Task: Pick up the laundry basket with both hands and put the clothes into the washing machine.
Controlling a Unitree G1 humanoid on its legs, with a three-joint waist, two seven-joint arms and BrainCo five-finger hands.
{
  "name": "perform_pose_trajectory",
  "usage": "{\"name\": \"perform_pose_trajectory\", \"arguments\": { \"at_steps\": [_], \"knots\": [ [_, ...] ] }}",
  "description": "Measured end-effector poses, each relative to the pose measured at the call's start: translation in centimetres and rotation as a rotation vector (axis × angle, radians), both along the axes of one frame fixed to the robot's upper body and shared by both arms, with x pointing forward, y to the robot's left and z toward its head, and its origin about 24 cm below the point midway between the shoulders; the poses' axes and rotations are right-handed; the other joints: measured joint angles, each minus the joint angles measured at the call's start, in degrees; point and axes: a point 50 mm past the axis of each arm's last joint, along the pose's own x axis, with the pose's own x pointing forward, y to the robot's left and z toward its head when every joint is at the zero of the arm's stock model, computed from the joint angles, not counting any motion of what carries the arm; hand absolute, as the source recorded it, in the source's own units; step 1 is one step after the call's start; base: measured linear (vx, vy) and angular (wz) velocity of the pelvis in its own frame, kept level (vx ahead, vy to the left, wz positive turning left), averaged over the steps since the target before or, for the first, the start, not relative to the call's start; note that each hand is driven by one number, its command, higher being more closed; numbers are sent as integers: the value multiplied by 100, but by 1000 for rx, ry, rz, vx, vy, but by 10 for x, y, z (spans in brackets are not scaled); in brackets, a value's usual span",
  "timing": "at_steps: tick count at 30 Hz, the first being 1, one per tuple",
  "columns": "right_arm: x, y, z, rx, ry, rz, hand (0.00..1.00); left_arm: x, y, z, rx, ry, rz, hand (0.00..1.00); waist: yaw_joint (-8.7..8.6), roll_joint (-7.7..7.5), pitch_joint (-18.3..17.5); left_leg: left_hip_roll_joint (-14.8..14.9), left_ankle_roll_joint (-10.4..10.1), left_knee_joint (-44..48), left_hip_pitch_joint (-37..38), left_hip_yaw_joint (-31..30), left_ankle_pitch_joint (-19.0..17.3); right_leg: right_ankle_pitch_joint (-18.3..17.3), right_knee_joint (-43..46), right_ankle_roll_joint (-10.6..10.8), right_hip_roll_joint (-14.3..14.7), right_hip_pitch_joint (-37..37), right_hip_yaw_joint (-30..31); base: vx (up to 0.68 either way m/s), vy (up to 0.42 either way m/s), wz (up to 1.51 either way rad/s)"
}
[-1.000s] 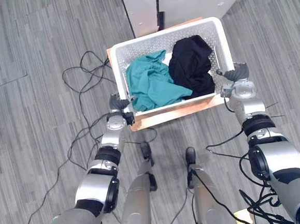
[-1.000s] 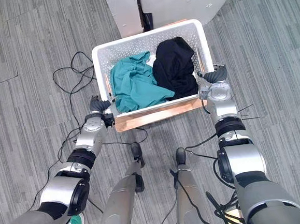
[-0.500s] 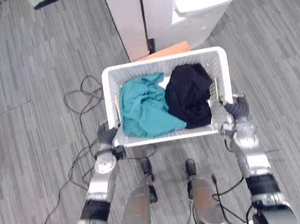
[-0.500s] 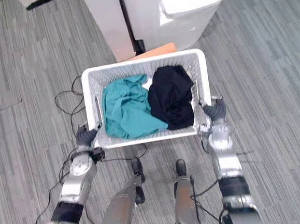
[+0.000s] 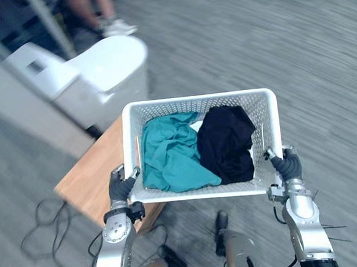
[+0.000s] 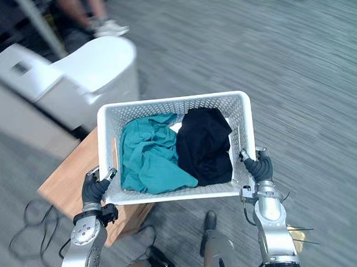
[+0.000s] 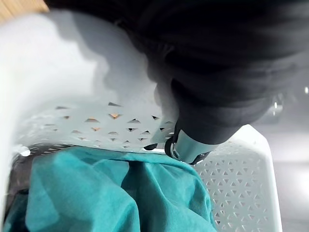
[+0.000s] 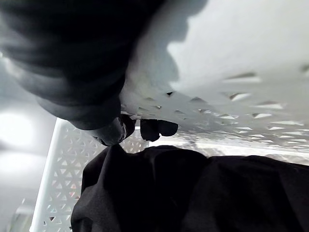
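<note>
Carrying step: left hand [image 5: 119,186] and right hand [image 5: 286,165] curl over the laundry basket's [image 5: 194,99] end rims. Next, close on the washing machine [image 5: 108,65].

Even overhead light is filling the room. Glare is whitening the toilet lid. The basket [image 6: 171,101] is shading the floor [image 5: 324,97] beneath. Wrist views: heavy shadow is falling across the basket wall.
</note>
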Motion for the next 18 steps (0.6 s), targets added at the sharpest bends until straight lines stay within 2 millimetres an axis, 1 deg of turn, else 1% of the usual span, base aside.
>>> {"name": "perform_pose_trajectory", "arguments": {
  "at_steps": [1, 2, 3, 4, 5, 6, 7, 8, 9, 10, 11, 12, 13, 14, 15, 16, 17, 18],
  "knots": [
    [0, 0, -2, 1, 10, 3, 100, -1, 0, -3, 0, 11, 2, 100, -1, 12, -88, 106, -29, 132, 56, 180, -68, 89, 4, 140, 14, 16, -48, 182, -79, -166],
    [0, 0, -5, 1, 22, 7, 100, -1, 0, -7, 0, 28, 3, 100, -20, 41, -174, 275, -45, 359, 141, 304, -155, 231, -20, 348, 141, -18, 119, 302, -209, -167],
    [-1, 0, -8, -3, 38, 12, 100, -2, 0, -13, -10, 55, 8, 100, 22, 161, -237, 667, -35, 936, 243, 168, -239, 259, 0, 503, 502, -53, 516, 327, -255, -176],
    [-1, 0, -10, -5, 49, 14, 100, -4, 0, -17, -12, 71, 10, 100, 42, 247, -290, 1007, 52, 1491, 191, 15, -189, 183, -3, 463, 695, -45, 746, 332, -253, -162],
    [-1, -1, -11, -8, 56, 15, 100, -5, -1, -18, -14, 78, 11, 100, 59, 300, -310, 1236, 247, 1898, 117, -167, -88, 115, 3, 428, 842, -25, 872, 294, -223, -129],
    [-2, -2, -13, -12, 70, 16, 100, -9, -1, -22, -19, 94, 16, 100, 77, 362, -322, 1590, 1183, 2881, -319, -939, 350, -20, -9, 297, 1137, 85, 1123, 241, -178, -136],
    [-2, -2, -14, -19, 77, 20, 100, -12, -3, -26, -33, 109, 23, 100, 178, 404, -316, 1391, 1166, 3575, -873, -2287, 446, -130, -35, 228, 1273, 250, 1418, 333, -137, -138],
    [-2, -5, -13, -33, 80, 20, 100, -14, -6, -28, -49, 115, 26, 100, 253, 418, -314, 1018, 808, 3751, -1123, -2991, 236, -196, -50, 207, 1292, 325, 1589, 364, 2, -141],
    [-2, -9, -12, -60, 85, 26, 100, -17, -11, -31, -75, 128, 32, 100, 409, 415, -312, 256, 416, 3843, -1503, -3934, -31, -264, -122, 210, 1320, 523, 1906, 440, 69, -142],
    [-2, -9, -11, -78, 89, 44, 100, -23, -11, -36, -87, 147, 43, 100, 536, 414, -311, -317, 324, 3648, -1773, -4437, -177, -318, -239, 254, 1329, 764, 2198, 363, 83, -133],
    [-2, -9, -11, -80, 91, 54, 100, -26, -10, -38, -87, 158, 47, 100, 595, 417, -312, -500, 306, 3458, -1908, -4543, -225, -343, -295, 281, 1331, 874, 2332, 368, 94, -119],
    [-1, -6, -12, -88, 95, 74, 100, -31, -10, -41, -87, 171, 53, 100, 693, 424, -316, -743, 298, 2940, -2183, -4670, -222, -394, -433, 331, 1331, 1073, 2552, 385, 127, -96],
    [-1, -6, -12, -95, 98, 80, 100, -34, -8, -42, -89, 178, 61, 100, 767, 460, -328, -899, 172, 2242, -2445, -4692, -147, -462, -560, 435, 1310, 1233, 2720, 386, 143, -85],
    [-1, -5, -12, -98, 99, 85, 100, -34, -6, -42, -88, 178, 71, 100, 799, 468, -328, -977, 15, 1803, -2503, -4696, -47, -498, -618, 494, 1297, 1285, 2787, 382, 196, -64],
    [-1, -4, -12, -105, 101, 95, 100, -37, -5, -42, -96, 180, 85, 100, 806, 571, -390, -1029, -267, 741, -2583, -4685, 275, -576, -747, 615, 1291, 1399, 2885, 311, 183, -44],
    [-1, -3, -13, -106, 105, 100, 100, -39, -5, -43, -101, 183, 93, 100, 840, 605, -419, -1041, -137, 593, -2525, -4600, 723, -623, -789, 677, 1269, 1480, 2971, 486, 236, -59],
    [-1, 3, -17, -87, 115, 113, 100, -42, -2, -44, -104, 189, 111, 100, 941, 441, -470, -1175, 142, 457, -2346, -4285, 915, -691, -940, 713, 1085, 1650, 3143, 579, 236, -42],
    [0, 3, -16, -95, 112, 119, 100, -42, -1, -42, -105, 178, 113, 100, 940, 404, -508, -1277, 461, 689, -2411, -4199, 702, -696, -958, 845, 942, 1694, 3146, 696, 299, -34]
  ]
}}
